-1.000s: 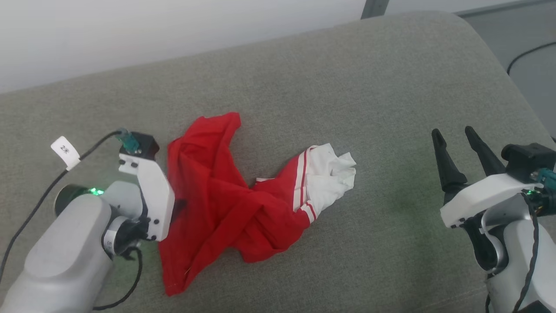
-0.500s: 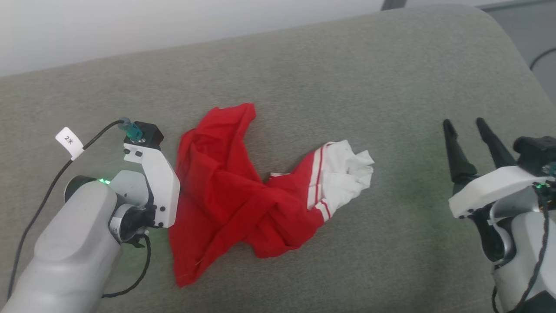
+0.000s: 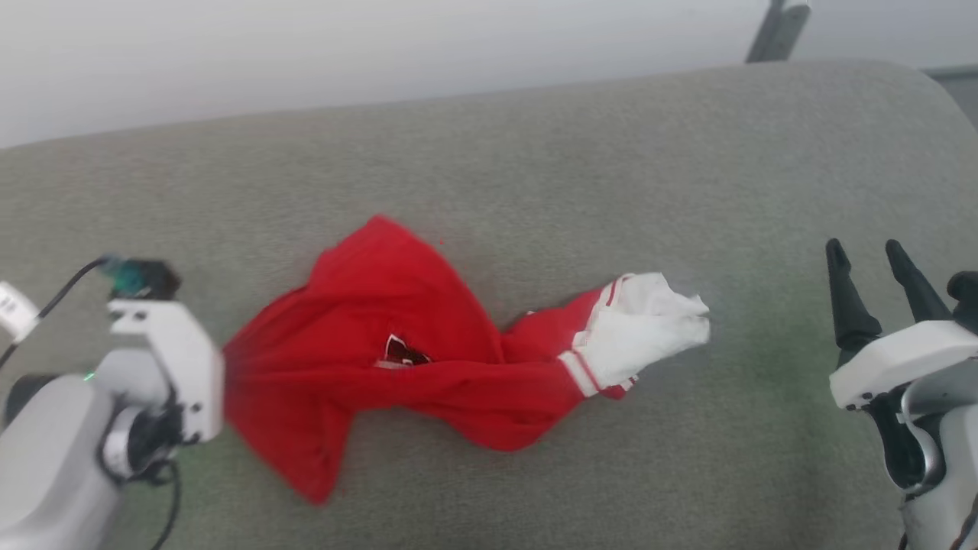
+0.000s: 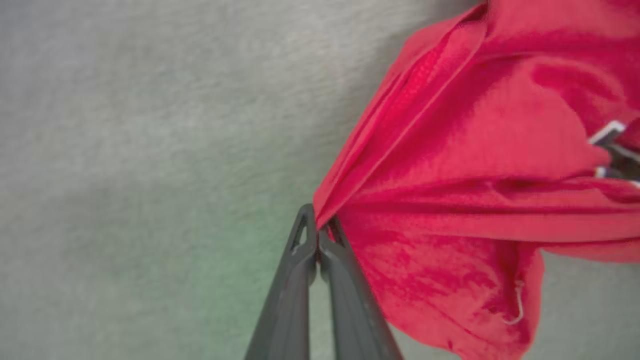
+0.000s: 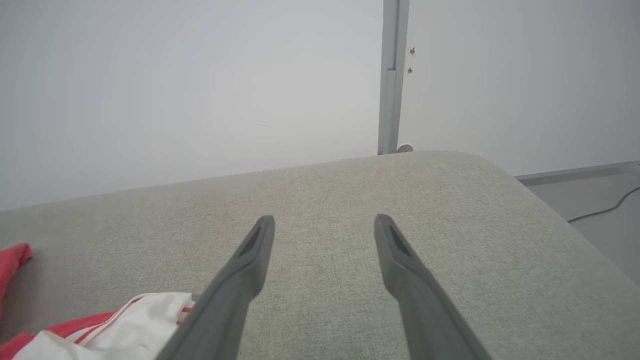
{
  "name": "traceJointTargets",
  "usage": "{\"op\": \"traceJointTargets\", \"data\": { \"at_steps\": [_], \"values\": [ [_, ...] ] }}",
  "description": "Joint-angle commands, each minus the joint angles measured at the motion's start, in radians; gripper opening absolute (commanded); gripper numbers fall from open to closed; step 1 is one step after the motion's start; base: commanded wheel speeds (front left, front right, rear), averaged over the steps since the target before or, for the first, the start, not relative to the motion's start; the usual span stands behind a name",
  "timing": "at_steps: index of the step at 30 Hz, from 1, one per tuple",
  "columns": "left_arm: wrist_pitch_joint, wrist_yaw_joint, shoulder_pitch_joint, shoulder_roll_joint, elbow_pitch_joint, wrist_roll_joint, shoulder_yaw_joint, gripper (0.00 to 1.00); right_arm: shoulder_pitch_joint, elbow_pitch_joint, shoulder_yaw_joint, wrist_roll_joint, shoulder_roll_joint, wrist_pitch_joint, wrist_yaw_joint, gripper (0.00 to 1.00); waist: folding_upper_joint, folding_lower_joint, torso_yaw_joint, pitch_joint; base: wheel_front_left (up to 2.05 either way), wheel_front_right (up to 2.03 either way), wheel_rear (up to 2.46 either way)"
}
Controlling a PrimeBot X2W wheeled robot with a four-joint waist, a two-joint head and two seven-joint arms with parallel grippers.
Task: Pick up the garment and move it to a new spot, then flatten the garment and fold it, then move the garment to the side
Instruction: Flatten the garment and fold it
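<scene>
The red jersey T-shirt (image 3: 397, 382) lies crumpled across the middle of the head view on a grey upholstered cushion (image 3: 535, 153). Its white striped sleeve (image 3: 649, 328) is at the right end, and a dark printed patch (image 3: 401, 353) shows among the folds. At the shirt's left edge the left gripper (image 4: 317, 227) is pinched closed on a bunch of red fabric, which fans out from its tips in taut folds. The right gripper (image 3: 863, 252), at lower right, stands spread apart and empty over bare cushion, well apart from the sleeve.

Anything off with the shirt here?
The shirt lies twisted and bunched on the cushion, white sleeve crumpled. Left gripper is shut on its red edge; right gripper open, clear of it. No damage seen.
</scene>
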Motion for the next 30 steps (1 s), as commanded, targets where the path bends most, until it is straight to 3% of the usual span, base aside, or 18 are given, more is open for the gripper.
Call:
{"op": "traceJointTargets", "data": {
  "at_steps": [1,9,14,15,17,18,25,30],
  "values": [
    [0.004,0.02,0.03,0.022,-0.019,-0.012,0.012,0.0,0.014,-0.008,-0.009,-0.01,0.004,0.008,0.0,1.0,0.0,0.0,0.02,-0.015,0.0,0.0,0.0],
    [0.035,0.139,0.151,0.132,-0.092,0.027,0.038,0.0,0.041,-0.045,-0.046,-0.035,0.019,0.036,0.0,1.0,0.0,0.0,0.058,-0.033,0.0,0.0,0.0],
    [0.051,0.171,0.175,0.126,-0.118,0.007,0.045,0.0,0.041,-0.067,-0.041,-0.044,0.03,0.052,0.0,1.0,0.0,0.0,0.065,-0.027,0.0,0.0,0.0],
    [0.057,0.167,0.175,0.125,-0.126,0.008,0.039,0.09,0.04,-0.07,-0.04,-0.046,0.031,0.053,0.0,1.0,0.0,0.0,0.065,-0.024,0.0,0.0,0.0],
    [0.066,0.165,0.155,0.122,-0.151,0.014,0.033,0.93,0.037,-0.075,-0.038,-0.046,0.032,0.057,0.0,1.0,0.0,0.0,0.065,-0.022,0.0,0.0,0.0],
    [0.071,0.164,0.142,0.123,-0.167,0.019,0.03,1.0,0.035,-0.077,-0.038,-0.047,0.032,0.058,0.0,1.0,0.0,0.0,0.065,-0.021,0.0,0.0,0.0],
    [0.135,0.136,0.02,0.133,-0.319,0.067,-0.015,1.0,0.022,-0.083,-0.042,-0.05,0.036,0.051,0.0,1.0,0.0,0.0,0.055,-0.017,0.0,0.0,0.0],
    [0.166,0.097,-0.061,0.098,-0.38,0.075,-0.053,1.0,0.008,-0.072,-0.047,-0.052,0.047,0.041,0.0,1.0,0.0,0.0,0.038,-0.011,0.0,0.0,0.0]
  ]
}}
